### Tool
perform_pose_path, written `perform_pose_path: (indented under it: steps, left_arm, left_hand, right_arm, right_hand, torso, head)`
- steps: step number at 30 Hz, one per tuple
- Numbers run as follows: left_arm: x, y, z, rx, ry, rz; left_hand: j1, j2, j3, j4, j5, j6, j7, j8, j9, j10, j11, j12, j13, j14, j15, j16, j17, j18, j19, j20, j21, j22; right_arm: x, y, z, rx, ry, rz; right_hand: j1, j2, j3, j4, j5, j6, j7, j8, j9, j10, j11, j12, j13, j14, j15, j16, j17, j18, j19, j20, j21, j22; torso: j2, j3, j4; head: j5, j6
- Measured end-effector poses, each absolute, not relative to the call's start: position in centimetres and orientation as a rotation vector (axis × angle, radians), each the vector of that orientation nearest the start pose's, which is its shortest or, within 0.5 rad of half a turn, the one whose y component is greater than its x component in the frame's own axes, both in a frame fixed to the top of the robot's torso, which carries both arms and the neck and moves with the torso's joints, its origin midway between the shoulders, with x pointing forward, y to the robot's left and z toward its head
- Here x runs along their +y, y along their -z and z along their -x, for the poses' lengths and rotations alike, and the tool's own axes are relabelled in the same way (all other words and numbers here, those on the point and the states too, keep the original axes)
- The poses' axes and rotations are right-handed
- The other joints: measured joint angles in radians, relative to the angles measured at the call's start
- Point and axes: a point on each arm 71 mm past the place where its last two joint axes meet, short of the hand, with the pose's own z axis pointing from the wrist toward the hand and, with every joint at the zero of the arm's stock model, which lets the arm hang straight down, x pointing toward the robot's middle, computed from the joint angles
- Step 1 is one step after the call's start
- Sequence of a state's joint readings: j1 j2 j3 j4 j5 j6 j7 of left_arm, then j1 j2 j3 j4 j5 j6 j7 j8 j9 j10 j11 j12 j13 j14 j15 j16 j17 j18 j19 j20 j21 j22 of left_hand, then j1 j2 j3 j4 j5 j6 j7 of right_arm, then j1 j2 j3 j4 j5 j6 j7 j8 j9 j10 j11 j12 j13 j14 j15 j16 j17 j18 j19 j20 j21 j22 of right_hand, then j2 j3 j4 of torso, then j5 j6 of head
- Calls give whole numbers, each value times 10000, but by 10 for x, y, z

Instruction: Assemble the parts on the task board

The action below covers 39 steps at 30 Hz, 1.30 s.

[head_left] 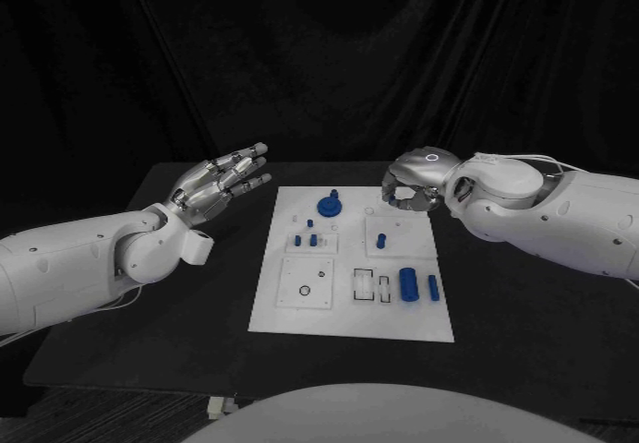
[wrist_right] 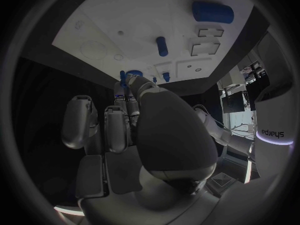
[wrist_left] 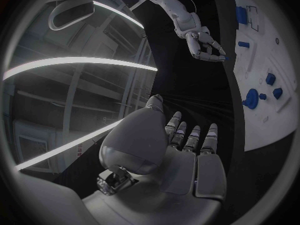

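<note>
Blue part [wrist_right: 123,78] perhaps pinched by right hand [wrist_right: 134,97]

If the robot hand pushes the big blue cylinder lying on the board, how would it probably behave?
The cylinder lies on its side on the flat white board, so a sideways push would probably make it roll. It looks solid and stiff, unlikely to bend. Its smooth round surface may slip in a loose grip.

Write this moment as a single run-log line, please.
left hand: open, off board | right hand: fingers curled, at board's far edge | blue parts: on board
</note>
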<state>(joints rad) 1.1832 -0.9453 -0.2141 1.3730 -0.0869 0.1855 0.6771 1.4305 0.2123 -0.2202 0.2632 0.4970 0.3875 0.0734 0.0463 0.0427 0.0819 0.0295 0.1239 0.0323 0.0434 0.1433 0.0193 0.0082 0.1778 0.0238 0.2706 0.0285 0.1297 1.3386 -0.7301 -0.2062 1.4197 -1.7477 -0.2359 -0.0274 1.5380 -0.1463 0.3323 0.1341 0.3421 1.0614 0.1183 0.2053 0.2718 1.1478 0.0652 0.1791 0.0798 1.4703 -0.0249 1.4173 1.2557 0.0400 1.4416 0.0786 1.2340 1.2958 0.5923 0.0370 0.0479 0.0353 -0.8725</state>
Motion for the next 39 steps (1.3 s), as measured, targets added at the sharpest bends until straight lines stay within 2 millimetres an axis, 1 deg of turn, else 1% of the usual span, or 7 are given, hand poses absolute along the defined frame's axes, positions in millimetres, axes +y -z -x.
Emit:
perform_pose_path:
  steps: [12,14,15,20,25,32,39]
  left_arm:
    - [287,232,-467,14875,18322,9215]
    - [287,232,-467,14876,18320,9213]
    - [287,232,-467,14875,18315,9214]
    - [287,232,-467,14874,18306,9216]
    - [287,232,-466,14880,18313,9216]
    - [286,233,-466,14902,18347,9219]
    - [285,233,-466,14931,18401,9222]
  left_hand:
    - [0,0,0,0,0,1,0,0,0,0,0,0,0,0,0,0,0,0,0,0,0,0]
    - [0,0,0,0,0,1,0,0,0,0,0,0,0,0,0,0,0,0,0,0,0,0]
    - [0,0,0,0,0,1,0,0,0,0,0,0,0,0,0,0,0,0,0,0,0,0]
    - [0,0,0,0,0,1,0,0,0,1,0,0,0,0,0,0,1,0,0,0,0,0]
    - [0,0,0,0,0,1,0,0,0,1,0,0,0,0,0,0,1,0,0,1,0,0]
    - [0,0,0,0,0,1,0,0,0,1,0,0,0,0,1,0,1,1,0,1,0,0]
    - [0,0,0,0,0,1,0,0,0,1,0,0,0,2,3,1,1,1,-83,82,0,0]
  right_arm:
    - [-108,172,-452,15647,-6786,7407]
    - [-99,173,-444,15635,-7084,7545]
    - [-95,174,-441,15648,-7198,7596]
    - [-77,186,-428,15843,-7666,7879]
    - [-67,200,-421,16145,-7874,8078]
    - [-60,219,-418,16609,-7910,8224]
    - [-56,230,-420,16860,-7816,8268]
  right_hand:
    - [-1,-2,144,-5,-3,0,0,0,48,0,0,0,-7,0,0,0,-1,1,-2,1,0,0]
    - [-6,-6,255,-116,-71,0,0,0,49,0,1,-1,-16,0,0,0,-1,0,-2,1,0,0]
    - [-120,-120,254,-113,-70,-1,0,0,57,2,2,0,-18,0,0,0,-1,1,-2,1,0,0]
    - [-118,-118,255,-114,-70,-2,2,0,58,12,11,1,-17,0,1,0,-2,0,-3,2,0,0]
    - [-118,-119,527,-115,-71,-4,2,-1,58,11,12,0,-25,0,1,0,-4,0,-51,48,0,0]
    - [-119,-119,528,-115,-71,-57,54,-1,67,11,12,-1,-42,0,1,-1,-7,1,-55,52,-1,0]
    - [-119,-119,528,-115,-71,-58,54,-1,75,11,12,-1,-42,-1,2,0,-7,1,-55,51,-1,0]
  torso:
    - [-2,-1,-3]
    - [-2,0,-5]
    - [-2,-1,-5]
    - [-1,0,-6]
    - [0,0,1]
    - [0,0,6]
    - [2,0,1]
  head:
    - [184,0]
    - [253,0]
    - [281,0]
    - [377,0]
    - [428,0]
    - [562,0]
    - [581,0]
